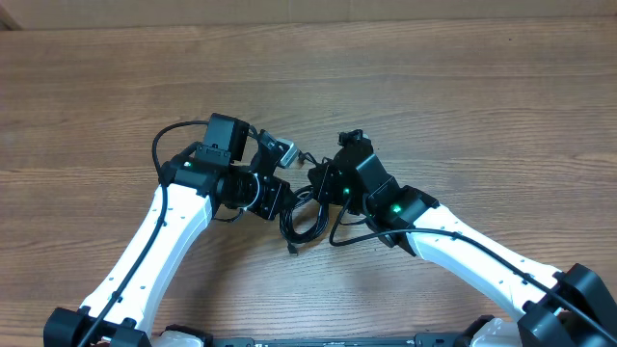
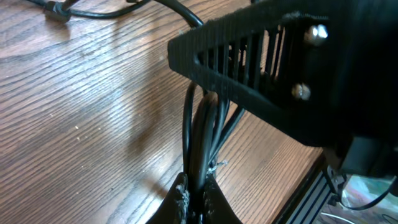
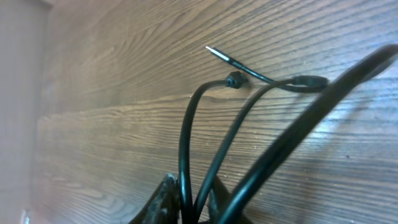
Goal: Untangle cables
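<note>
The cables (image 1: 303,218) are thin black cords bunched in loose loops above the wooden table between my two arms. My left gripper (image 1: 281,199) is shut on several strands of the cables (image 2: 200,130), which rise straight from its fingertips (image 2: 198,200). My right gripper (image 1: 320,185) is closing on three strands of the cables (image 3: 184,143) at its fingertips (image 3: 194,204). In the right wrist view, a silver-tipped plug (image 3: 219,54) and a small black plug (image 3: 235,79) hang above the table beyond. The two grippers sit close together, a few centimetres apart.
The right gripper's black slotted body (image 2: 267,68) fills the upper right of the left wrist view. A loose cable end (image 1: 291,249) points toward the front edge. A black rail (image 2: 311,193) marks the table's near edge. The bare wood table (image 1: 434,87) stretches beyond.
</note>
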{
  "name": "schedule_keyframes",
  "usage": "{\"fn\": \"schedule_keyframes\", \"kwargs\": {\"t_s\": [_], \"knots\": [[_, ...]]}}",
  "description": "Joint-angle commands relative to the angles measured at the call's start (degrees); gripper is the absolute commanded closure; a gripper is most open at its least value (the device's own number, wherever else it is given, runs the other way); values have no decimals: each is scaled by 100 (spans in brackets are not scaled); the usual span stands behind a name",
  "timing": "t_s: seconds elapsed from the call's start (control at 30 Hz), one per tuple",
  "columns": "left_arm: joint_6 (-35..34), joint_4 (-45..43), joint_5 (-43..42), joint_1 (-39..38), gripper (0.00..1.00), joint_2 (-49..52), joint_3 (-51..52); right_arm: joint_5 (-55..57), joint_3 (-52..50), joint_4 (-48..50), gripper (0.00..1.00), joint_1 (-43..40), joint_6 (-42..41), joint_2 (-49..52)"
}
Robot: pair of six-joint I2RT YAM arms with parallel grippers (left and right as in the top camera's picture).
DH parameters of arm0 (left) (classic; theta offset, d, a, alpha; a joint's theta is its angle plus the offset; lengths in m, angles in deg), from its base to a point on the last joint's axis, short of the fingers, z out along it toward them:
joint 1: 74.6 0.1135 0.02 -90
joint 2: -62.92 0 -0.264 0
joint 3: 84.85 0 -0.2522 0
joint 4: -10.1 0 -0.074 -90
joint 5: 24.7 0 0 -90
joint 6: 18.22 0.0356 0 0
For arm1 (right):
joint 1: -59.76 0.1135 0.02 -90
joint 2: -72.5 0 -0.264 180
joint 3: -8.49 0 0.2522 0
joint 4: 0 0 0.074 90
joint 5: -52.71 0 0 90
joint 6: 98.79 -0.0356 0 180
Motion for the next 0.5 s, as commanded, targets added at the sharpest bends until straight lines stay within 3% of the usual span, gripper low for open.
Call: {"fn": "schedule_keyframes", "kwargs": {"t_s": [0.0, 0.07, 0.17, 0.23, 0.27, 0.47], "knots": [[138, -20, -219, -2, 96, -203, -98, 232, 4, 0, 96, 28, 33, 66], [-79, -98, -120, 4, 96, -247, -98, 227, 7, 0, 96, 28, 31, 81], [-979, -249, 518, 15, 96, -262, -98, 188, 7, -2, 96, 26, 28, 39], [-2343, -221, 1862, 17, 96, -262, -98, 142, 13, -76, 96, 26, 33, -219], [-2660, -223, 2103, 24, 96, -262, -98, 142, 17, -136, 96, 26, 33, -339], [-3993, -428, 2393, 52, 96, -262, -98, -35, 17, -610, 96, 39, 31, -649]]}}
